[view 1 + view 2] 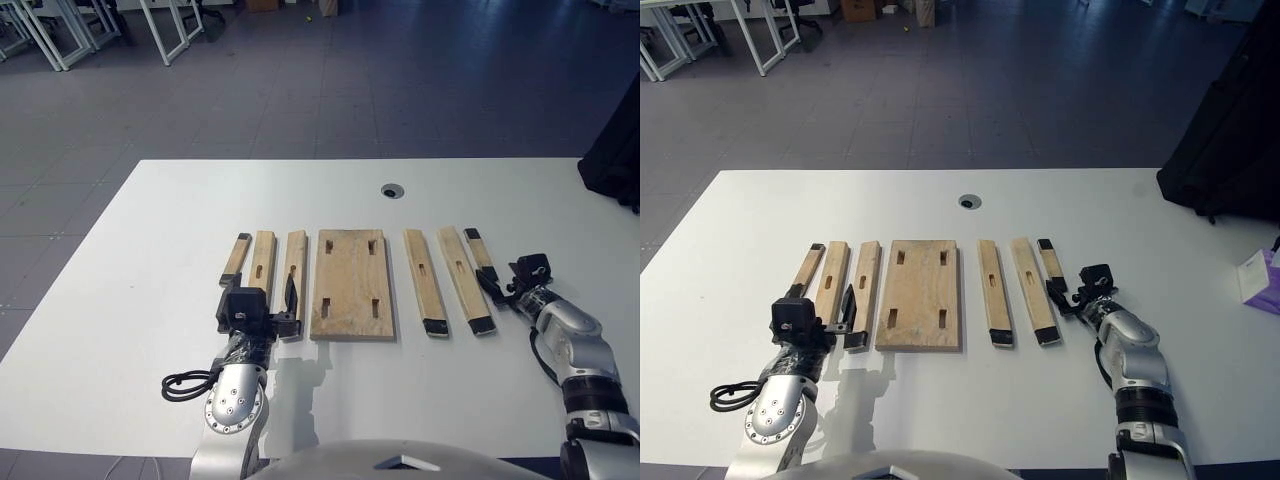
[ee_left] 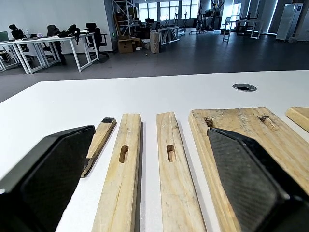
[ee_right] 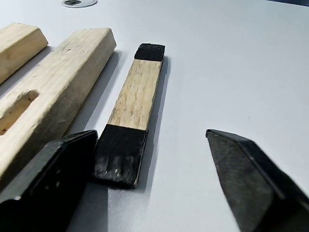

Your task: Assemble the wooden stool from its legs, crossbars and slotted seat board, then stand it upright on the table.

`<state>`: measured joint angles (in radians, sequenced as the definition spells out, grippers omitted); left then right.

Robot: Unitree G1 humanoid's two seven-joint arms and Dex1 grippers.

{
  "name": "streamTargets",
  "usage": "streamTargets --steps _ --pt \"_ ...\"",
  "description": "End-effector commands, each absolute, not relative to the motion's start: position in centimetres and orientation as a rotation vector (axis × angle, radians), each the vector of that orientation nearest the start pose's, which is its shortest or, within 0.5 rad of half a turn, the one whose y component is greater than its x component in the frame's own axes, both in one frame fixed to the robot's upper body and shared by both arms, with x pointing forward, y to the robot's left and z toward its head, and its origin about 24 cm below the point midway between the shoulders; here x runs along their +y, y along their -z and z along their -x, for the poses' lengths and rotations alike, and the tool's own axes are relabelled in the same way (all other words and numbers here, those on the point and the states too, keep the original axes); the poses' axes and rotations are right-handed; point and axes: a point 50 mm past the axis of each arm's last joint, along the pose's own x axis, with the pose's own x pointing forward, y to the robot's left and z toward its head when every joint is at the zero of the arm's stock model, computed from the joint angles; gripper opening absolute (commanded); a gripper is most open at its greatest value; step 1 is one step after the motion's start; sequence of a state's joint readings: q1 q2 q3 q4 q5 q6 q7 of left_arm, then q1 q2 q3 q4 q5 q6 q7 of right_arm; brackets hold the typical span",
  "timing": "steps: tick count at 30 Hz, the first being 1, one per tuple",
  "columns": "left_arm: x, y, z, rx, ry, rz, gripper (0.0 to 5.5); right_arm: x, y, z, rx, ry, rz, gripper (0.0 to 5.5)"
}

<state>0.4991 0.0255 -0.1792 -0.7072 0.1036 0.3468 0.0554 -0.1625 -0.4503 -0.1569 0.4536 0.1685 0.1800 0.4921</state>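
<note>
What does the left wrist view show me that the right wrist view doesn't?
Left wrist view: the slotted seat board, two slotted legs lying beside it, a short black-tipped bar next to those, and desks in the room behind. Right wrist view: a short bar with black ends lying flat beside another slotted leg, its near end close to one finger of the right hand. Shared: the white table, its round hole, and an open, empty hand in front, the left hand in its own view.
</note>
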Motion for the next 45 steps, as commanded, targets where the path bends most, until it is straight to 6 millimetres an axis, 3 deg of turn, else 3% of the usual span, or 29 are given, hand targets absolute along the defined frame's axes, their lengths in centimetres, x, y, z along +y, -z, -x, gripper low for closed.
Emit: streamTargets --steps 1,6,12,16,18,20,21,23,25,27,31,38,45 --pt "14.2 -7.5 -15.6 0.133 -0.034 -0.092 4.28 -27.0 2.9 -23.6 0.678 -0.226 0.067 3.36" --pt "14.1 -7.6 -15.5 0.134 -0.034 -0.094 4.28 -26.6 3.4 -23.0 0.786 -0.233 0.021 2.47" --pt "14.3 -7.1 -15.7 0.140 -0.029 -0.101 4.28 -27.6 3.8 -22.5 0.861 -0.162 0.045 1.44" --pt "15.1 -5.7 -16.3 0.197 -0.001 0.000 4.28 -28.6 3.6 -22.8 0.848 -0.107 0.095 1.28" --pt "16.1 -6.1 -19.0 0.209 0.100 0.102 4.28 -30.6 1.2 -24.3 0.701 0.005 0.174 1.28" --pt "16.7 -9.1 -22.4 0.179 0.190 0.226 4.28 -31.3 -3.1 -26.7 0.471 0.074 0.230 1.28" --pt "16.8 -9.9 -23.0 0.177 0.216 0.256 4.28 -31.3 -4.0 -27.2 0.420 0.084 0.240 1.28" --pt "16.4 -14.0 -26.1 0.092 0.379 0.304 4.28 -27.3 -8.9 -29.1 0.152 -0.008 0.281 1.28" --pt "15.4 -16.3 -27.9 0.105 0.558 0.555 4.28 -22.1 -12.3 -29.5 -0.038 -0.162 0.277 1.28" --pt "15.0 -16.3 -28.3 0.159 0.687 0.782 4.28 -18.6 -13.2 -29.2 -0.096 -0.280 0.250 1.28" --pt "15.9 -15.0 -30.0 0.271 0.705 1.113 4.28 -11.7 -13.6 -27.2 -0.149 -0.538 0.178 1.28" --pt "16.2 -14.7 -31.4 0.385 0.696 1.233 4.28 -8.6 -13.6 -25.9 -0.156 -0.642 0.151 1.28" --pt "15.6 -15.5 -31.2 0.399 0.792 1.241 4.28 -6.5 -12.6 -25.0 -0.128 -0.729 0.132 1.28"
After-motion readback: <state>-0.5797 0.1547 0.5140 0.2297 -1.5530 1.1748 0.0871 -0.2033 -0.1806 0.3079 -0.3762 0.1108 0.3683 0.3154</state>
